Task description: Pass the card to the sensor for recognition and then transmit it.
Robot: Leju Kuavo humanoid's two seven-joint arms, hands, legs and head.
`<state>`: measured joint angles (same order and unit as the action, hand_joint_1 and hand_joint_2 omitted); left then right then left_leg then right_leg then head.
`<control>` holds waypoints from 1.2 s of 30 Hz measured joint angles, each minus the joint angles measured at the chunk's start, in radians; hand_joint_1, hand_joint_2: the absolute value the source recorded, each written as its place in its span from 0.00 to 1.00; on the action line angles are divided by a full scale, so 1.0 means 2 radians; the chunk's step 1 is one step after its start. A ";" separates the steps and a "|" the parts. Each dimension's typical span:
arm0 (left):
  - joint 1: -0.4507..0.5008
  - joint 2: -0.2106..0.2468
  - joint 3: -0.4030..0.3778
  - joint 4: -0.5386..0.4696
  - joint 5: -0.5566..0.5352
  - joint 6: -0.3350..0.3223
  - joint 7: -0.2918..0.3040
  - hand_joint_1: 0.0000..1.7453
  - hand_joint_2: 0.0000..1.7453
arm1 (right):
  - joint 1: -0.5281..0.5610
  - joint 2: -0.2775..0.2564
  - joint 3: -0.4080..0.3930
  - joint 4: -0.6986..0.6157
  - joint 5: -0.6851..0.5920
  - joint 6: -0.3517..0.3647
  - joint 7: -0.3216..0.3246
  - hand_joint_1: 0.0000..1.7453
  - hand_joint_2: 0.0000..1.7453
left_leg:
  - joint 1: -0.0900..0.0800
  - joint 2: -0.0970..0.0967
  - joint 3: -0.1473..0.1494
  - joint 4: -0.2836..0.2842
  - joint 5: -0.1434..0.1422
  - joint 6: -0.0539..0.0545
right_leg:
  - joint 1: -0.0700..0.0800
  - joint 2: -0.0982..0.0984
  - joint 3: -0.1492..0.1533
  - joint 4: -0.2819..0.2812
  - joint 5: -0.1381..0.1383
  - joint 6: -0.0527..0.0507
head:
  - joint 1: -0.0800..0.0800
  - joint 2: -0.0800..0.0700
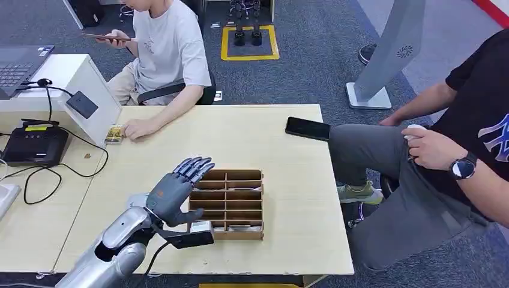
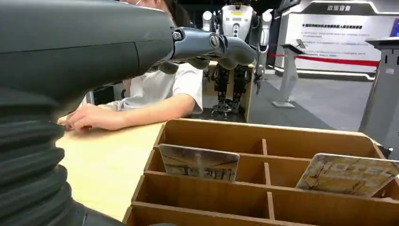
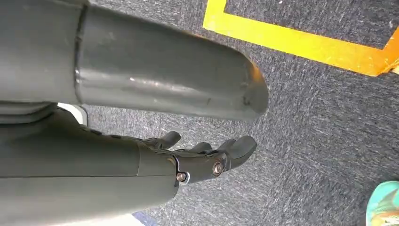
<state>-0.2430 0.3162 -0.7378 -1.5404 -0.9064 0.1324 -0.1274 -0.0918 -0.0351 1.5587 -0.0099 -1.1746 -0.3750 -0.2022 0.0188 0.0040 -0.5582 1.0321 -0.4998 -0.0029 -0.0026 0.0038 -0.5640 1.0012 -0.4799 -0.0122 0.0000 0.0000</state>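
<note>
My left hand (image 1: 178, 185) hovers over the left edge of a wooden divided box (image 1: 254, 204) on the light table, fingers stretched out and apart, holding nothing. In the left wrist view its fingers (image 2: 214, 46) reach out above the box (image 2: 226, 136). One patterned card (image 2: 199, 162) stands in a slot and a second card (image 2: 348, 174) leans in another. A black card sensor (image 1: 81, 104) is mounted on the white stand at the left. My right hand (image 3: 197, 160) hangs over the grey carpet, fingers loosely bent, with nothing in it.
A person in a white shirt (image 1: 168, 48) sits at the far side, one hand by a small card stack (image 1: 113, 134). A black phone (image 1: 307, 128) lies at the table's right edge. A second person (image 1: 456, 162) sits close on the right. A black device (image 1: 35, 146) with cables is on the left.
</note>
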 joint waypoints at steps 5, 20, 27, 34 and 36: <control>0.000 -0.001 0.000 0.006 0.000 0.000 0.000 0.00 1.00 | 0.000 0.000 0.000 -0.001 0.005 -0.001 0.000 0.00 0.00 | 0.000 0.000 0.000 0.000 0.000 0.000 | 0.000 0.000 0.000 0.000 0.000 0.000 | 0.000 0.000; -0.003 -0.016 0.000 0.010 0.014 0.001 0.002 0.00 1.00 | -0.002 0.000 0.000 -0.004 0.013 -0.004 0.003 0.00 0.00 | 0.000 0.000 0.000 0.000 0.000 0.000 | 0.000 0.000 0.000 0.000 0.000 0.000 | 0.000 0.000; -0.009 -0.025 0.000 0.010 0.016 -0.002 0.002 0.00 1.00 | -0.003 0.000 0.000 -0.005 0.015 -0.004 0.004 0.00 0.00 | 0.000 0.000 0.000 0.000 0.000 0.000 | 0.000 0.000 0.000 0.000 0.000 0.000 | 0.000 0.000; -0.010 -0.027 0.000 0.010 0.018 -0.002 0.002 0.00 1.00 | -0.003 0.000 0.000 -0.007 0.015 -0.005 0.006 0.00 0.00 | 0.000 0.000 0.000 0.000 0.000 0.000 | 0.000 0.000 0.000 0.000 0.000 0.000 | 0.000 0.000; -0.010 -0.027 0.000 0.010 0.018 -0.002 0.002 0.00 1.00 | -0.003 0.000 0.000 -0.007 0.015 -0.005 0.006 0.00 0.00 | 0.000 0.000 0.000 0.000 0.000 0.000 | 0.000 0.000 0.000 0.000 0.000 0.000 | 0.000 0.000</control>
<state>-0.2628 0.2617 -0.7374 -1.5202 -0.8698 0.1282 -0.1228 -0.0985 -0.0355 1.5587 -0.0244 -1.1444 -0.3841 -0.1904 0.0188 0.0039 -0.5582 1.0322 -0.4998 -0.0029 -0.0026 0.0038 -0.5640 1.0012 -0.4798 -0.0122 0.0000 0.0000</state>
